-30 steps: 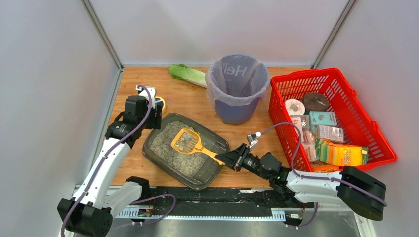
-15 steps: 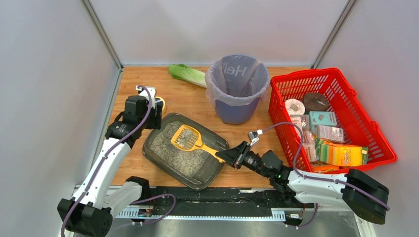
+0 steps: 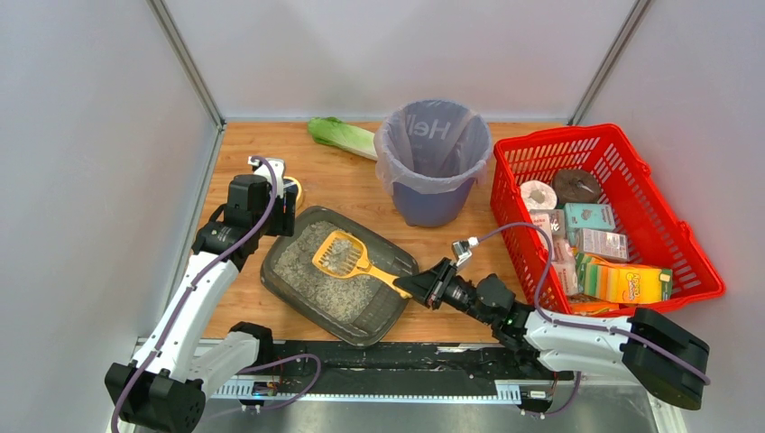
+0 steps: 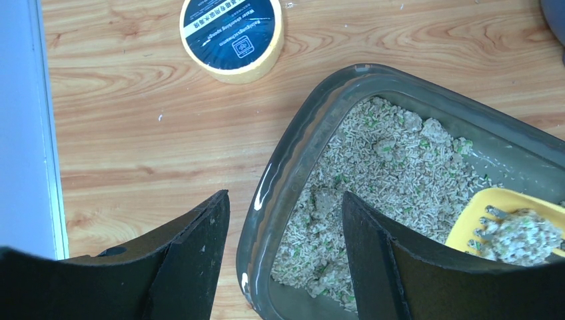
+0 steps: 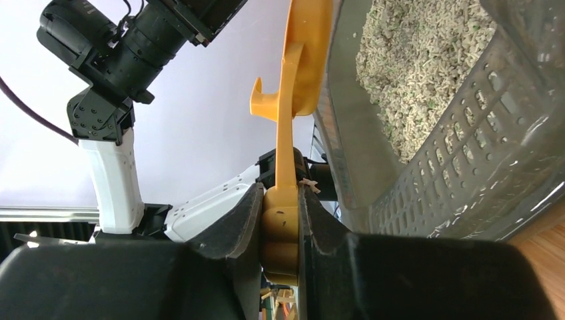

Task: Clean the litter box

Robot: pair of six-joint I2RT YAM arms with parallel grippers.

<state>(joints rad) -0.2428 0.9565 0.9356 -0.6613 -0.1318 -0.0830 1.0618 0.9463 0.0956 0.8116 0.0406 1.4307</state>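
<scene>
The right end effector (image 3: pixel 422 288) is clamping the scoop (image 3: pixel 340 255), holding it over the litter box (image 3: pixel 272 267). The left end effector (image 4: pixel 285 195) is standing wide, held in the air above its rim.

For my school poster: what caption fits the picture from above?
Right arm holds a loaded yellow scoop over the litter box, beside a bin and red basket.
</scene>
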